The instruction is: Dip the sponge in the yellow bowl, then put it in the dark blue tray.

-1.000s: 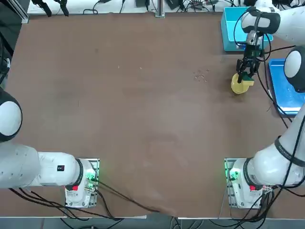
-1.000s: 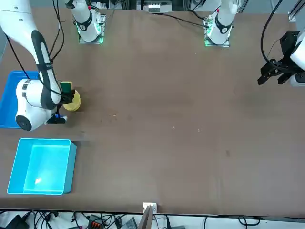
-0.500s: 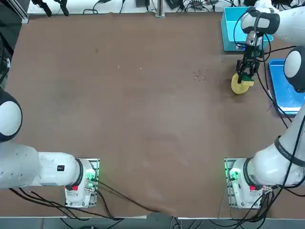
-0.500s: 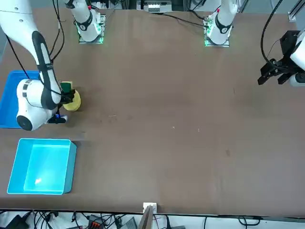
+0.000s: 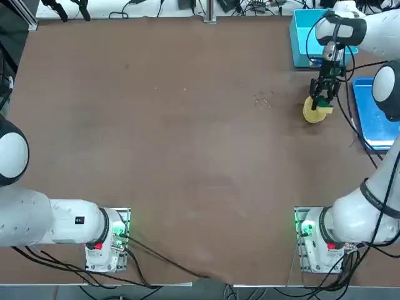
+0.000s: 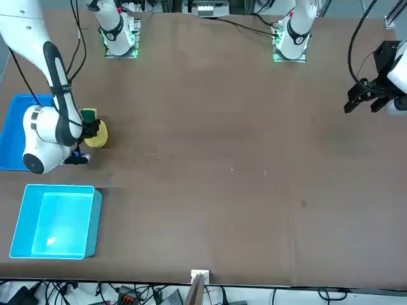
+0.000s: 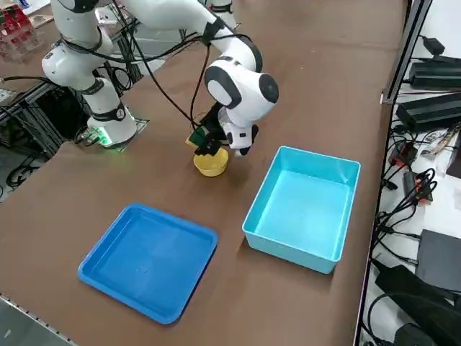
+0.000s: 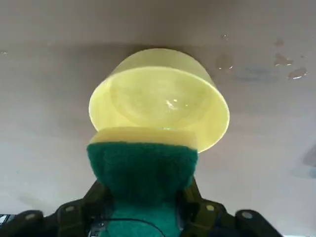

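Sponge located at the brown table [image 7: 65, 216], its yellow layer overlapping the rim of the yellow bowl in the wrist view; the views do not settle whether it touches the rim or is within the hollow. The dark blue tray [image 7: 148, 263], its destination, lies apart from it, bare of any load. The yellow bowl [image 8: 158, 94] appears light and liable to slide or tip if pressed at the rim. The sponge [image 8: 143, 168] as a whole is judged light, soft and compressible, not fragile; if wetted it would grow heavier, slicker and apt to drip under pressure. Its green layer, seemingly the firmer of the two, is judged the better part to hold; recommended hold is across the two opposite sides, well back from the yellow layer, with moderate squeeze. The right gripper [image 8: 145, 197] is found closed on the sponge, one finger at each side of the green part, the jaws parted only by the material between them. No finger is seen touching the bowl. Droplets [image 8: 297, 73], smallest item noted, lie on the table beside the bowl.
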Controlling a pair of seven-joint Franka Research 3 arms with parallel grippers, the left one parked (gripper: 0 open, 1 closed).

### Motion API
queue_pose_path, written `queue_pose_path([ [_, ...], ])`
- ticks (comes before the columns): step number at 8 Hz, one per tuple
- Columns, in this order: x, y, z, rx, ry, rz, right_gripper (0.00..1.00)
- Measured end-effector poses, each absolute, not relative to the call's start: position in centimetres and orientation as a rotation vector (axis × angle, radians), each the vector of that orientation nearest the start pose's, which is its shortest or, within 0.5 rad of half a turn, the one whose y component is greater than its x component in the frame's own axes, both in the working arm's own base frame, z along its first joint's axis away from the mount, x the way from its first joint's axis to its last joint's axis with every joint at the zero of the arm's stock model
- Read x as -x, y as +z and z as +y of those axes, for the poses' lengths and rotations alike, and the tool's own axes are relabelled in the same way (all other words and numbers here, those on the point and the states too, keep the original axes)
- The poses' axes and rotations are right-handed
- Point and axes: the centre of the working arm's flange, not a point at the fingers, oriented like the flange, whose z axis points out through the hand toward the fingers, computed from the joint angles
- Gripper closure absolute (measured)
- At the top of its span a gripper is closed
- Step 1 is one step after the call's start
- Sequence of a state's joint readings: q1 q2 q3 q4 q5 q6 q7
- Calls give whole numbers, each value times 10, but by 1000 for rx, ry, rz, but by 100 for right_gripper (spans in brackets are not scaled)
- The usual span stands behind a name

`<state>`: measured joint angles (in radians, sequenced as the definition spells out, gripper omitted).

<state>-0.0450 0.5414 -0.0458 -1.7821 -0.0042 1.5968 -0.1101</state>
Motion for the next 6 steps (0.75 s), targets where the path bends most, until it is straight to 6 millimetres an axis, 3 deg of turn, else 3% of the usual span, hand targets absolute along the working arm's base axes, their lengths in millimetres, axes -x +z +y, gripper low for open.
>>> queue_pose_path([
  [3, -553, 214, -52, 2940, 1007, -1, 35],
  [6, -538, 221, -52, 3002, 858, 52, 35],
])
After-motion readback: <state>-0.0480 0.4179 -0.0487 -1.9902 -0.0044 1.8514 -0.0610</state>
